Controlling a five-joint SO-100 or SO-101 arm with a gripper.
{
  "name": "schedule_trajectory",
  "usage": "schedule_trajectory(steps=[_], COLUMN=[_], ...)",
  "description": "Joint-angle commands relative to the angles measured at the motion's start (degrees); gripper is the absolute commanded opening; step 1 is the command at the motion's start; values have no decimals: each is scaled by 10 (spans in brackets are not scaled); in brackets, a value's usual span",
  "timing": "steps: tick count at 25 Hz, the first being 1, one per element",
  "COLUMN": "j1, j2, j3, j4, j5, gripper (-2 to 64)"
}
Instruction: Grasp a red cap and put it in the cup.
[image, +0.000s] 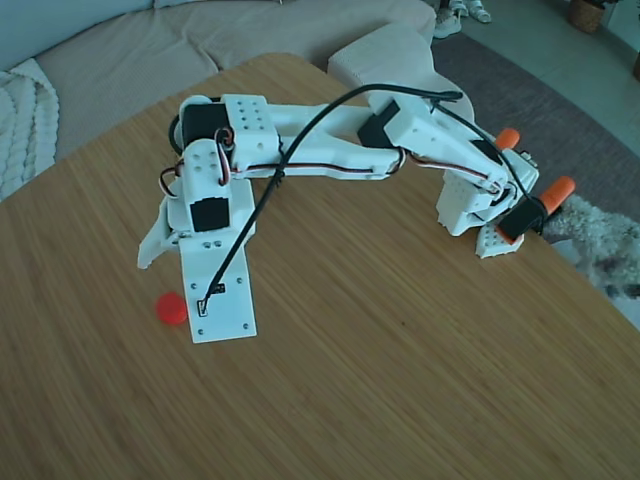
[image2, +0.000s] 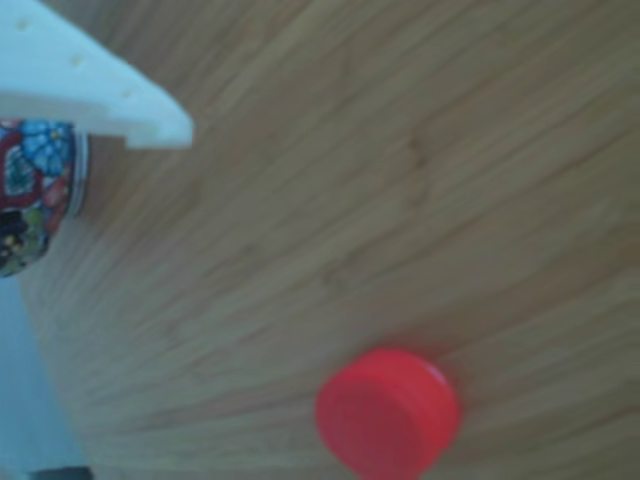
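Observation:
The red cap (image: 171, 308) lies flat on the wooden table (image: 400, 360), just left of the long flat white camera plate. My gripper (image: 184, 300) is open, and its pointed finger (image: 153, 243) angles out to the left, and the cap lies in front of the two fingers, held by neither. In the other view the red cap (image2: 388, 411) is at the bottom, apart from a white finger (image2: 100, 90) at the top left. Part of the cup's (image2: 28, 190) colourful patterned band shows at the left edge there. The fixed view does not clearly show the cup.
The white arm (image: 340, 140) stretches across the table to its base (image: 470, 205) at the right edge, held by orange-handled clamps (image: 555, 190). A beige sofa (image: 150, 50) lies behind the table, and a furry animal (image: 610, 245) is at the right.

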Motion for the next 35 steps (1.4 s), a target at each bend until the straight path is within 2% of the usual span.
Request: schedule_trajectory(steps=[1,12,19,28,35], j1=[2,2,2,0,-54], j2=[15,-11,-64,-80,-87], j3=[-35,-52,-109,-104,-112], j4=[31,6,15,15,15], j5=[-3,-1,-2,-3,-3], gripper=[532,532,532,532,532])
